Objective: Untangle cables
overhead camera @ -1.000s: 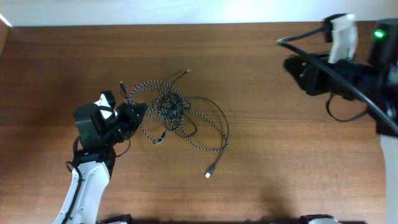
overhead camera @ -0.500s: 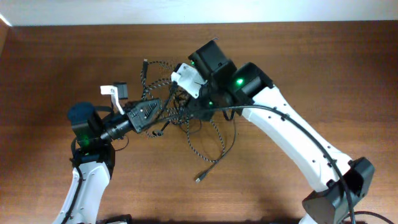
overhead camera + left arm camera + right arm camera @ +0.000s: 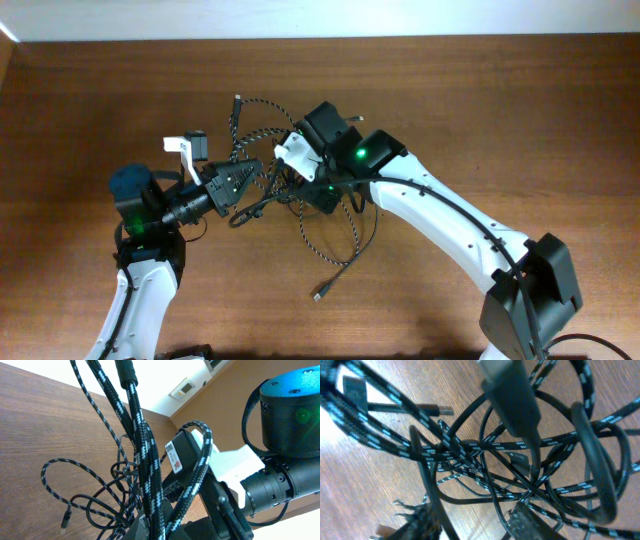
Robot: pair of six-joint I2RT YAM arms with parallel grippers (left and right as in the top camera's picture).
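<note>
The cables lie in one tangle (image 3: 290, 185) at mid-table. The braided black-and-white cable (image 3: 145, 445) rises in several strands out of my left gripper (image 3: 160, 527), which is shut on it. From above, that left gripper (image 3: 250, 175) points right into the knot's left side. One braided loop (image 3: 255, 105) arches toward the far edge. The plain black cable (image 3: 460, 500) weaves through the braided strands. My right gripper (image 3: 469, 510) hovers over the knot with its jaws apart, wood showing between them and strands crossing the gap. Overhead, the right gripper (image 3: 318, 192) is at the knot's right side.
A loose plug end (image 3: 320, 293) trails toward the near edge, and another plug (image 3: 237, 100) sticks out at the far side. The right arm (image 3: 450, 220) crosses the table from the near right corner. The left arm's white link (image 3: 140, 300) rises from the near left.
The right arm has swung in from the far right corner to the knot and dropped lower onto it. The left gripper has lifted braided strands, and the trailing plug has slid left.
</note>
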